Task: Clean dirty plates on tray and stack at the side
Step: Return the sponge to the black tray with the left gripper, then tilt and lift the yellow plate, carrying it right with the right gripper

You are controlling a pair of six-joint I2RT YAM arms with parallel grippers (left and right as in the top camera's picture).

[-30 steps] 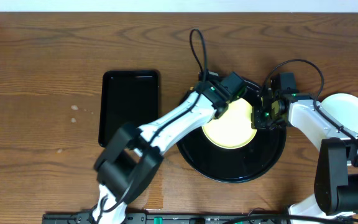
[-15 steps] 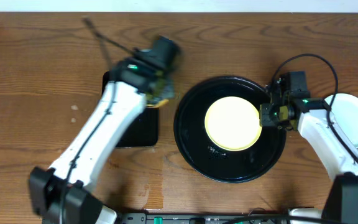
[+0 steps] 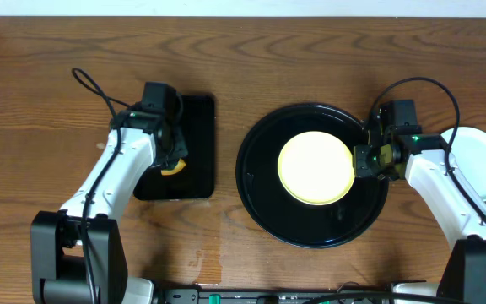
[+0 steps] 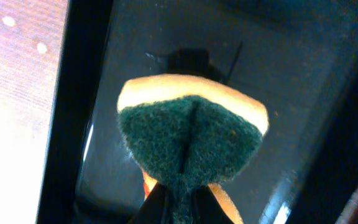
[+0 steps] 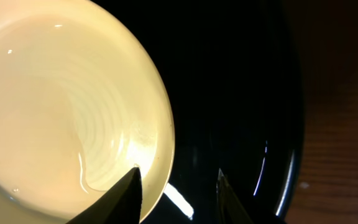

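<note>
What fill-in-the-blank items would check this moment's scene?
1. The ____ plate lies on the round tray.
2. The left fingers pinch a sponge over the ____ tray.
3. The right fingers stand ____ at that plate's rim.
4. A pale plate rests on the table on the robot's ____ side.
Missing: yellow; rectangular; open; right.

The yellow plate lies flat in the round black tray, a pale plate beside it.
</note>
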